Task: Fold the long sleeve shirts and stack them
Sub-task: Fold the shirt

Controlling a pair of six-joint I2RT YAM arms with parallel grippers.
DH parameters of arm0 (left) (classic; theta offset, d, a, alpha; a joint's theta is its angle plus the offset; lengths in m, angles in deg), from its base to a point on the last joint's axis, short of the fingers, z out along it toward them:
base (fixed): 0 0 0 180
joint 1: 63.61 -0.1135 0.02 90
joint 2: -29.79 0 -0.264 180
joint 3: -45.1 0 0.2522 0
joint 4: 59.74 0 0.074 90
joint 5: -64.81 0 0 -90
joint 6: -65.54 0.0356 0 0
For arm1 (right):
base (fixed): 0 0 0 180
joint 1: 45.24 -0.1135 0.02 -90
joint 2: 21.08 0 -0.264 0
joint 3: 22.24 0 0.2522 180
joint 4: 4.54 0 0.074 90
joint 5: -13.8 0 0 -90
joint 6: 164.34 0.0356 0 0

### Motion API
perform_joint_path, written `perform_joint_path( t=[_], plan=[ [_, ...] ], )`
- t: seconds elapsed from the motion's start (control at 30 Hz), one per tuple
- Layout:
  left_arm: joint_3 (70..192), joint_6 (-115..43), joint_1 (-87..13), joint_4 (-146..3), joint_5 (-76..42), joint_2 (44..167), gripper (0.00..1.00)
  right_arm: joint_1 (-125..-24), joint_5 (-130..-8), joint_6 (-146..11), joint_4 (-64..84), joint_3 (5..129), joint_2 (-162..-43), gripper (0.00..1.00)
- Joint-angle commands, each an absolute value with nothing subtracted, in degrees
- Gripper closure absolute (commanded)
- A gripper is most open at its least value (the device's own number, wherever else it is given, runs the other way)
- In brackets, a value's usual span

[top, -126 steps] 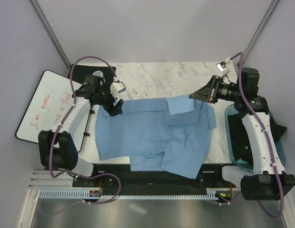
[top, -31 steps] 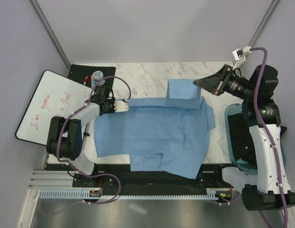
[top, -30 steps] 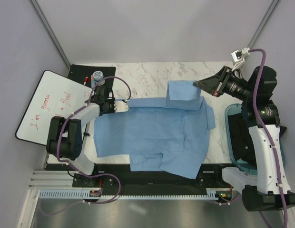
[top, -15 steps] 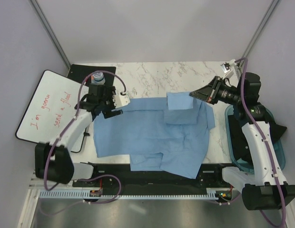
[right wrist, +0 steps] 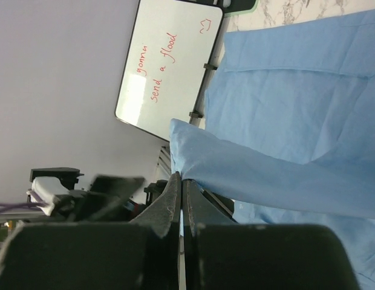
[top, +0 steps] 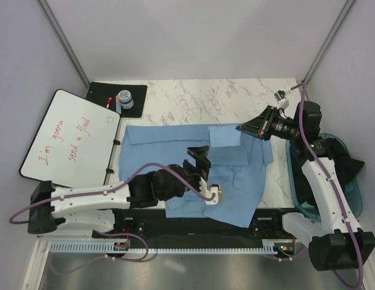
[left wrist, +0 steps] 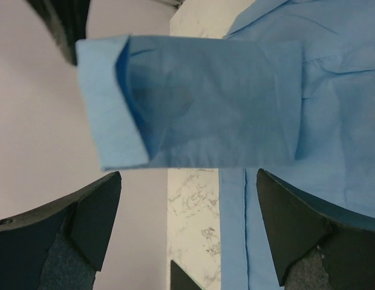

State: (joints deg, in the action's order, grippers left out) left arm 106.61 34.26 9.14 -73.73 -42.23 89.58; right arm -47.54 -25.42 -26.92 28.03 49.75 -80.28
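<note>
Sleeve [top: 225,136] of shirt [top: 169,142] pinched in right gripper [top: 239,128].

A marble-patterned table [top: 199,99] is carrying a black mat [top: 138,92] at its far left corner. A small round container with a blue-and-white lid [top: 124,96] and a red marker [top: 109,100] are resting on the mat. A whiteboard [top: 69,142] bearing red handwriting is lying at the table's left edge, just beside the mat. A teal bin [top: 355,194] is sitting at the right side, holding dark cloth [top: 346,161].
</note>
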Motion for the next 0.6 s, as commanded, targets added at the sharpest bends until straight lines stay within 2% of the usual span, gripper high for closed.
perform_joint_path(
  t=[0.0, 0.2, 0.57],
  plan=[
    [104.57, 45.75, 15.66, -56.39, -52.36, 95.69, 0.0, -47.7, -23.56, -23.11, 23.64, 47.68, -78.04, 1.0],
    [97.71, 63.32, 19.88, -30.11, -51.3, 103.08, 0.01, -47.7, -22.68, -23.01, 23.72, 45.05, -75.49, 1.0],
    [99.9, 67.82, 18.3, -21.91, -51.74, 111.08, 0.01, -47.79, -19.7, -20.21, 21.0, 38.55, -71.62, 1.0]
  ],
)
